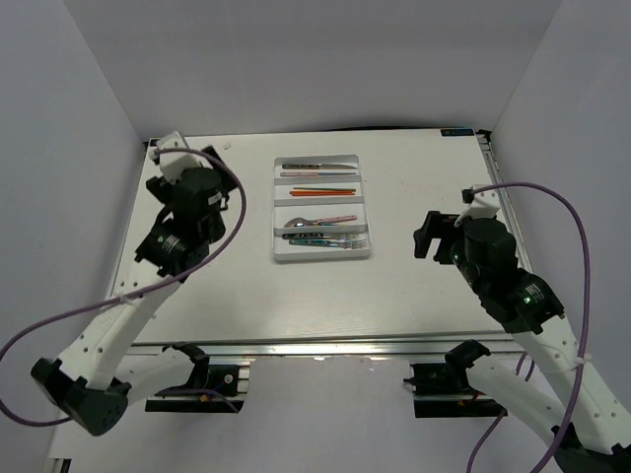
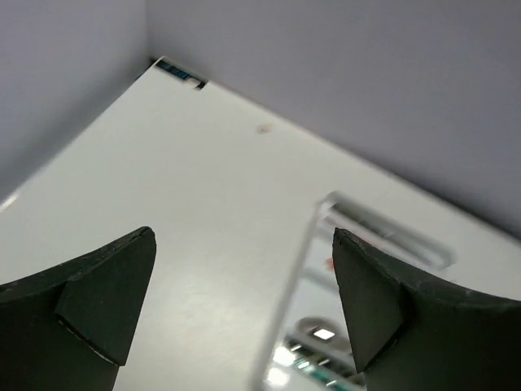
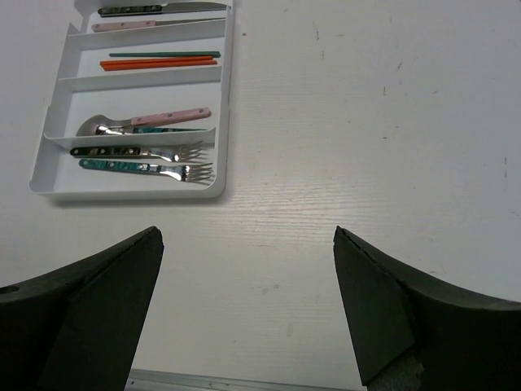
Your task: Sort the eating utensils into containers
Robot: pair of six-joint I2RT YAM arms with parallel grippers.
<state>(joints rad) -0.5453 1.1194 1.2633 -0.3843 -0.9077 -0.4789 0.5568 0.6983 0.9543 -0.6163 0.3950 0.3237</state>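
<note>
The white tray [image 1: 279, 209] lies mid-table; it also shows in the right wrist view [image 3: 228, 106]. Its four compartments hold the utensils. There are a dark-handled knife [image 3: 155, 10] and a pink-handled knife [image 3: 126, 26] in the far one. Next to them come orange-red and dark chopsticks [image 3: 159, 61], then a pink-handled spoon [image 3: 167, 118], then two forks [image 3: 138, 152] in the near one. My left gripper [image 1: 227, 204] is open and empty, left of the tray, whose blurred rim [image 2: 293, 277] shows between its fingers. My right gripper [image 1: 426, 236] is open and empty over bare table [image 3: 248, 301], right of the tray.
Grey walls close in the table on the left, back and right. A metal rail [image 1: 325, 345] runs along the near edge. Purple cables [image 1: 572, 222] loop from both arms. A small blue label [image 1: 455, 131] marks the far right corner.
</note>
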